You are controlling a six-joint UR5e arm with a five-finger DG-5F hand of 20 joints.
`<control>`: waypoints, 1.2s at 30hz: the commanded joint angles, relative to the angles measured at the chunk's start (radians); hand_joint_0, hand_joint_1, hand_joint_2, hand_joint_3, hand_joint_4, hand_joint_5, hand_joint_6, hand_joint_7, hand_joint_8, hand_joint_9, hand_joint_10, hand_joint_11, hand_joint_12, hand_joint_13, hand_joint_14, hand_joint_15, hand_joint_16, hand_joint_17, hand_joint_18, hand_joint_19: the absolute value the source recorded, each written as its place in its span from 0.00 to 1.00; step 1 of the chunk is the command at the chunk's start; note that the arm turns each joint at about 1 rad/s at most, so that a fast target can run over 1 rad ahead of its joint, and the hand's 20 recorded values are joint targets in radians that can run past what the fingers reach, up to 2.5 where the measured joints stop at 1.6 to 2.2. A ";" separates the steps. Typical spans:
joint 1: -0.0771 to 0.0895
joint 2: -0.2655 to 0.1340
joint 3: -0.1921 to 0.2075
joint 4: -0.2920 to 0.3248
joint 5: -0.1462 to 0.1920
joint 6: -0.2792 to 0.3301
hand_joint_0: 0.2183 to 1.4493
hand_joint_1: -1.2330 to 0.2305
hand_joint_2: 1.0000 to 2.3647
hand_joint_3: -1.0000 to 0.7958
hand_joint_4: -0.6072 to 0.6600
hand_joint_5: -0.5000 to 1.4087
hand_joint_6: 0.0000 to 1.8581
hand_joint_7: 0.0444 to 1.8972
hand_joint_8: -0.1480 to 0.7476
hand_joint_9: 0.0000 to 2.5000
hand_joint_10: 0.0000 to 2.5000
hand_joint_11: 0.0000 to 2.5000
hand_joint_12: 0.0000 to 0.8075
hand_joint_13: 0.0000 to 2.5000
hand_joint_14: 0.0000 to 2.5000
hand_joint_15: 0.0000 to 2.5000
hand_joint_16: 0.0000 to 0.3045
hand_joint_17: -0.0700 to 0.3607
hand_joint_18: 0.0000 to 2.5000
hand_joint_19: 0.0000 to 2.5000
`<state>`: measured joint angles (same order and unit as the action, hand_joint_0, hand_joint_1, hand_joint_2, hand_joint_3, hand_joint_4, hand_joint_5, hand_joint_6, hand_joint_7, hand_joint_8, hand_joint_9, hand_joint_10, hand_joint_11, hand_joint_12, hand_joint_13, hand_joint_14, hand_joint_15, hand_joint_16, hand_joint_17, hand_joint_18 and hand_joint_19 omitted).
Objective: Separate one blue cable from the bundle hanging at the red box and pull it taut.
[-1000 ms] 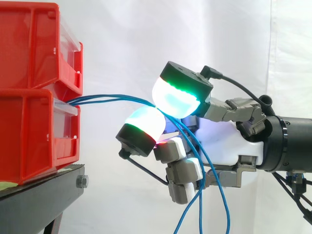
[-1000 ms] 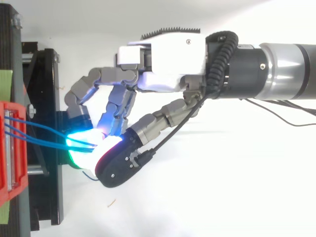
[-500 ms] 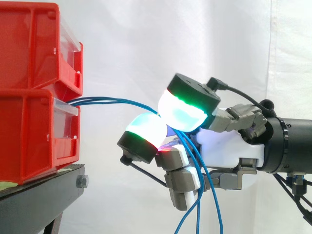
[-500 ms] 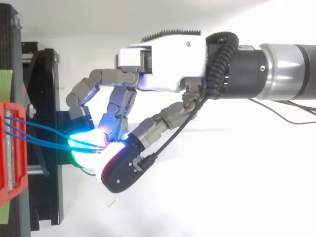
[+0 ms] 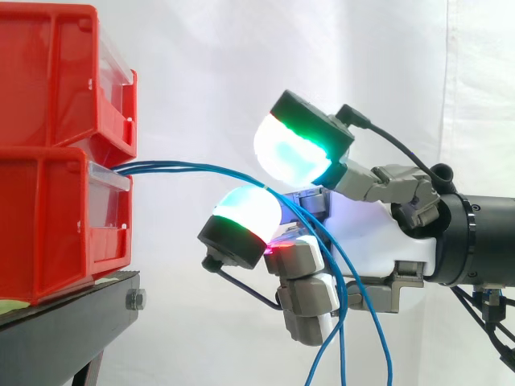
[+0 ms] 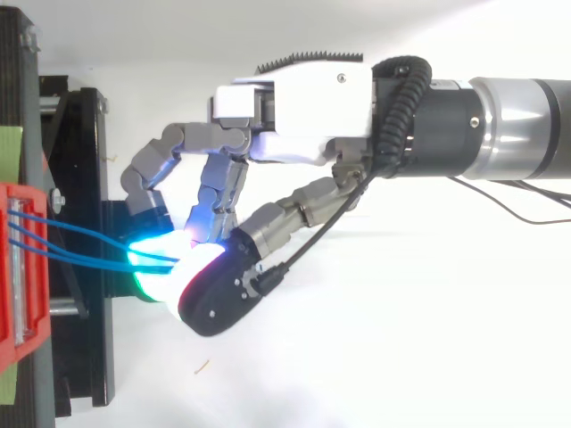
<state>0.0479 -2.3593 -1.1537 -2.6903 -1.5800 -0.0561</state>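
A bundle of thin blue cables [image 5: 185,167] leaves the front of the lower red bin [image 5: 48,225] and runs level to the right, then droops below the hand [image 5: 378,233]. The hand's fingers are not closed round the bundle. The cables lie across the top of the lower glowing pad [image 5: 245,213]. The upper green-cyan pad [image 5: 291,151] stands a little above them with a small gap. From above, the cables [image 6: 80,245] run from the bin [image 6: 22,267] into the glowing pads under the hand [image 6: 303,107]. One cable hangs apart from the rest below the hand.
A second red bin [image 5: 48,72] is stacked on the lower one, both on the black stand [image 5: 64,322]. A white curtain hangs behind. The arm comes in from the right, with free room below and in front of the hand.
The upper pad has lifted off the cables, opening a gap over the lower pad. The cables' hanging part has swung slightly to the right. The bins have not moved.
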 commanded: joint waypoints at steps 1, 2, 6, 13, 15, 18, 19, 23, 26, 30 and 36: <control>0.000 0.000 0.000 0.001 0.000 -0.005 0.34 0.41 0.00 0.28 0.56 0.18 0.46 0.62 0.57 0.49 0.01 0.35 0.46 0.51 0.01 0.31 0.13 0.37 0.45 0.30; 0.000 0.000 0.000 0.003 0.000 -0.008 0.35 0.39 0.00 0.30 0.55 0.18 0.46 0.63 0.58 0.49 0.01 0.34 0.47 0.51 0.01 0.31 0.13 0.37 0.46 0.29; 0.001 -0.002 0.000 0.001 0.000 -0.011 0.34 0.32 0.01 0.40 0.53 0.18 0.47 0.68 0.58 0.48 0.01 0.35 0.47 0.51 0.01 0.32 0.14 0.38 0.46 0.30; 0.001 0.000 0.000 0.003 0.000 -0.011 0.41 0.23 0.01 0.39 0.45 0.16 0.49 0.66 0.57 0.46 0.01 0.35 0.46 0.49 0.01 0.31 0.14 0.38 0.45 0.27; 0.001 -0.002 0.000 0.001 0.000 -0.011 0.44 0.21 0.01 0.33 0.46 0.16 0.49 0.64 0.56 0.45 0.01 0.35 0.46 0.49 0.01 0.31 0.14 0.38 0.44 0.27; 0.001 -0.002 0.000 0.000 0.000 -0.013 0.46 0.22 0.00 0.28 0.49 0.16 0.49 0.63 0.55 0.45 0.01 0.36 0.45 0.48 0.01 0.31 0.14 0.38 0.44 0.26; 0.001 0.000 0.000 0.000 0.000 -0.013 0.44 0.22 0.00 0.28 0.51 0.16 0.49 0.63 0.55 0.45 0.01 0.36 0.45 0.48 0.01 0.30 0.14 0.38 0.44 0.26; 0.001 0.000 0.000 0.000 -0.002 -0.024 0.30 0.30 0.00 0.28 0.56 0.17 0.48 0.59 0.56 0.46 0.01 0.35 0.46 0.48 0.01 0.31 0.14 0.38 0.44 0.28; 0.001 0.000 0.000 0.000 -0.002 -0.033 0.24 0.35 0.00 0.28 0.59 0.17 0.47 0.59 0.57 0.47 0.01 0.35 0.48 0.49 0.01 0.31 0.15 0.40 0.46 0.28; 0.001 0.000 0.000 0.001 -0.002 -0.034 0.22 0.42 0.00 0.28 0.61 0.17 0.45 0.54 0.58 0.48 0.01 0.34 0.50 0.50 0.01 0.31 0.16 0.42 0.47 0.28; 0.001 0.000 0.000 0.003 0.000 -0.034 0.33 0.50 0.00 0.29 0.56 0.18 0.45 0.58 0.56 0.49 0.01 0.35 0.47 0.51 0.01 0.32 0.14 0.39 0.46 0.31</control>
<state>0.0491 -2.3594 -1.1536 -2.6884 -1.5807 -0.0903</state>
